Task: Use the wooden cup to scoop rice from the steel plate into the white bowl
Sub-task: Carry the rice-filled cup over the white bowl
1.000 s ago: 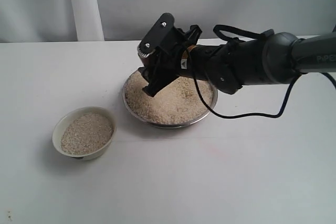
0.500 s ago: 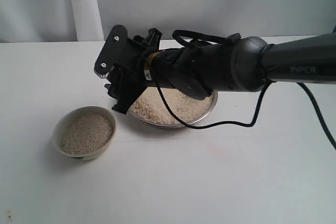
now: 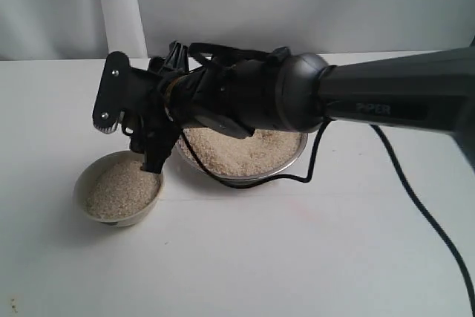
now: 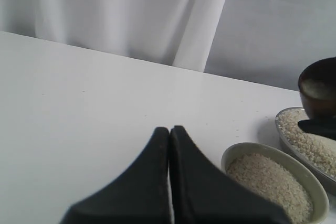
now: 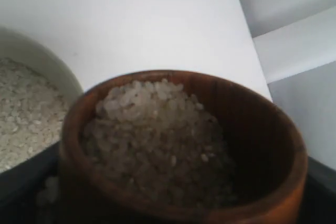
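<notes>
My right gripper (image 3: 151, 155) reaches across from the right and hangs over the near-plate edge of the white bowl (image 3: 80, 183). It is shut on the wooden cup (image 5: 252, 129), which is upright and heaped with rice (image 5: 157, 135). The arm hides the cup in the exterior view. The bowl holds a mound of rice (image 3: 122, 187). Just right of it, the steel plate (image 3: 286, 165) carries a wide bed of rice (image 3: 245, 150). In the left wrist view, my left gripper (image 4: 169, 128) is shut and empty above bare table, beside the bowl (image 4: 247, 147), with the cup (image 4: 317, 90) beyond.
A white curtain (image 3: 119, 5) hangs behind the white table (image 3: 312, 257). The right arm's black cable (image 3: 415, 198) trails over the table to the right of the plate.
The right arm has swung left with the filled cup, from over the steel plate to over the white bowl's rim. The bowl and plate have stayed put.
</notes>
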### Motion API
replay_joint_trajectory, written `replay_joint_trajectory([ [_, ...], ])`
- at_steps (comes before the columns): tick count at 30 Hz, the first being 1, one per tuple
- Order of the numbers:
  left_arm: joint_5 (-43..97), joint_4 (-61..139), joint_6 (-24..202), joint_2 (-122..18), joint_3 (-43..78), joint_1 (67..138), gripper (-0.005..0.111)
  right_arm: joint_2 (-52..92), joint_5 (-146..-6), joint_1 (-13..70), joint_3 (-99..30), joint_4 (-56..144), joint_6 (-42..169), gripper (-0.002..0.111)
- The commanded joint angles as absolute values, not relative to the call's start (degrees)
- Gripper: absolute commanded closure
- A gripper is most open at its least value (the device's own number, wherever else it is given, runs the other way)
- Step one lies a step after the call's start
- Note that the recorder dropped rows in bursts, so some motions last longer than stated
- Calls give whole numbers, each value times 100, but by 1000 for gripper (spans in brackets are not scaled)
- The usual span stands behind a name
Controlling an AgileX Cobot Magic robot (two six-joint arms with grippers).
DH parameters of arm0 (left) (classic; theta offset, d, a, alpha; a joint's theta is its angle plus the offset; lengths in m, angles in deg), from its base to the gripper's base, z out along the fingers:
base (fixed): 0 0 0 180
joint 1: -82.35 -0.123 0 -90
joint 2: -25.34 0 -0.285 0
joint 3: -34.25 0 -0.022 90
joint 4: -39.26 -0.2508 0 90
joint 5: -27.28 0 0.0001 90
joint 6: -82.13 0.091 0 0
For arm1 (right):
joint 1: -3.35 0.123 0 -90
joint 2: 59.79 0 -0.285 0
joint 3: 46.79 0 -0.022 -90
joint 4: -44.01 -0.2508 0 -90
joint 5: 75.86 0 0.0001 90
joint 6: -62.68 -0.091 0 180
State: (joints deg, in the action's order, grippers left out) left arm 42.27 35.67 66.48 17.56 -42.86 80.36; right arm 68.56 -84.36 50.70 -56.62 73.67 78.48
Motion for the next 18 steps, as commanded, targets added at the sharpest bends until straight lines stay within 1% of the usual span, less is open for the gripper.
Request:
replay_joint_trajectory([
  [1, 4208, 3577, 6634, 1755, -4297, 8062, 107, 7119, -8470, 5199, -5929, 7632, 7890, 108],
  [12, 4208, 3577, 6634, 1755, -4297, 8062, 107, 7421, -8901, 5476, -5966, 9074, 7890, 108],
  [18, 4208, 3577, 6634, 1755, -4297, 8062, 107, 7484, -9021, 5535, -5966, 9486, 7890, 108],
])
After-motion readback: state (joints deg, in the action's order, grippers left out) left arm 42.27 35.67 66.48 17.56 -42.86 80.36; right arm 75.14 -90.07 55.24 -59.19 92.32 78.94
